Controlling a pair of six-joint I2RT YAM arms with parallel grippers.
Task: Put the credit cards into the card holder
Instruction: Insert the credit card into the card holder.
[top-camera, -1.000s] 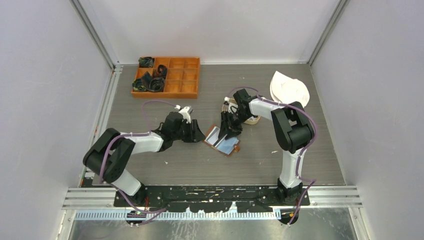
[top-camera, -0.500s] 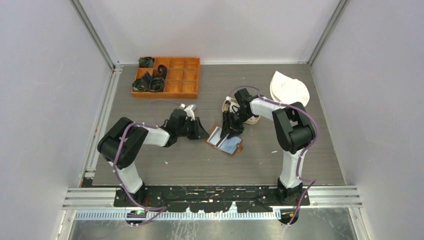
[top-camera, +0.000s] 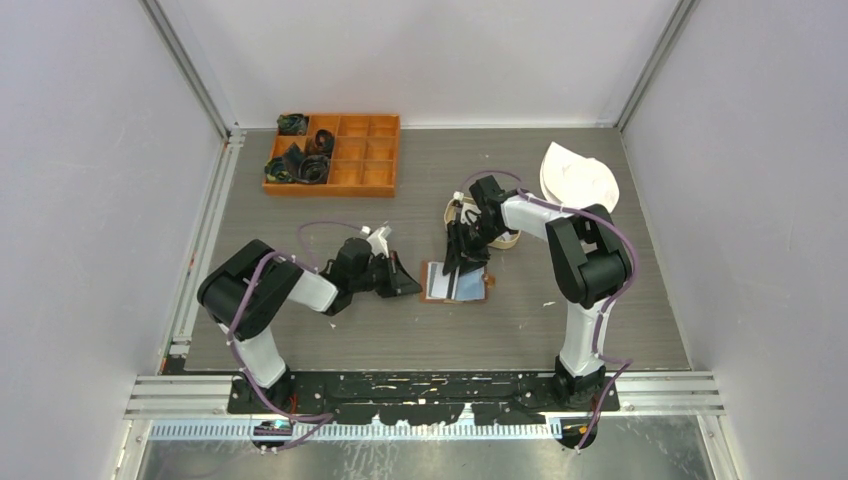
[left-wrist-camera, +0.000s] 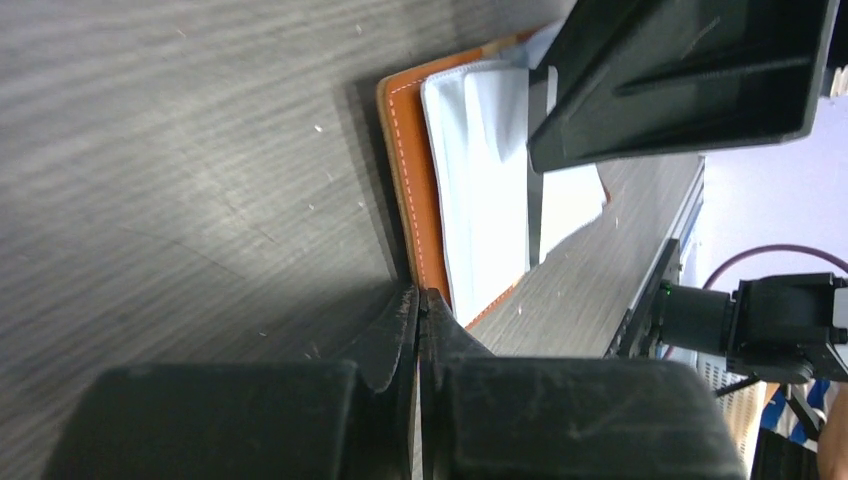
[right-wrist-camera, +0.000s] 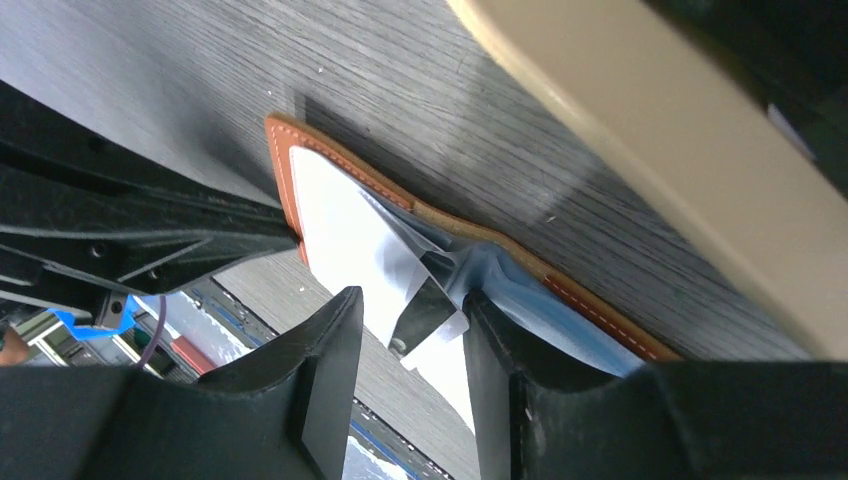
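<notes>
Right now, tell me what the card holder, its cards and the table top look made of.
Card holder: tan-brown leather or imitation, matte, pale stitching along its edge. Cards: likely glossy plastic, thin, pale, catching reflections. Table top: grey wood-grain, probably laminate, matte.

Grey table (top-camera: 330, 335) — open card holder (top-camera: 455, 283), orange box (top-camera: 330, 189), tan tray (top-camera: 507, 241).
</notes>
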